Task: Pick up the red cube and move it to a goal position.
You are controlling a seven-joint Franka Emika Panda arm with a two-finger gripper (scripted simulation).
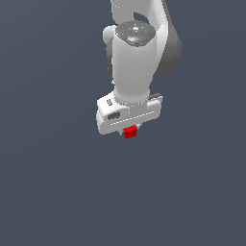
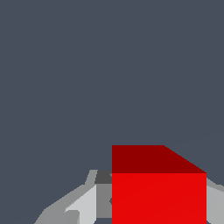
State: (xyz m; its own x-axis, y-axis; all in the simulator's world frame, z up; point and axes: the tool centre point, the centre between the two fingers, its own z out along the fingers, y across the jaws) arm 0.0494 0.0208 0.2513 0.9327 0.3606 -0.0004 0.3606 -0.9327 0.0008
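item: red cube (image 1: 129,132), small, bright, matte. location: lodged in the claw (image 1: 130,130) directly beneath the white wrist housing (image 1: 127,114); its top and front faces show just under the housing in the exterior view. in the wrist view the red cube (image 2: 159,197) fills the near field, one grey finger (image 2: 83,205) flush against one side and a sliver of another at the opposite side.
claw state: closed, gripping the cube.
surround: plain dark slate background; contact with any counter cannot be told.

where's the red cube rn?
In the exterior view the red cube sits near frame centre, directly under the white tool; the wrist view shows it between the tool's fingers.
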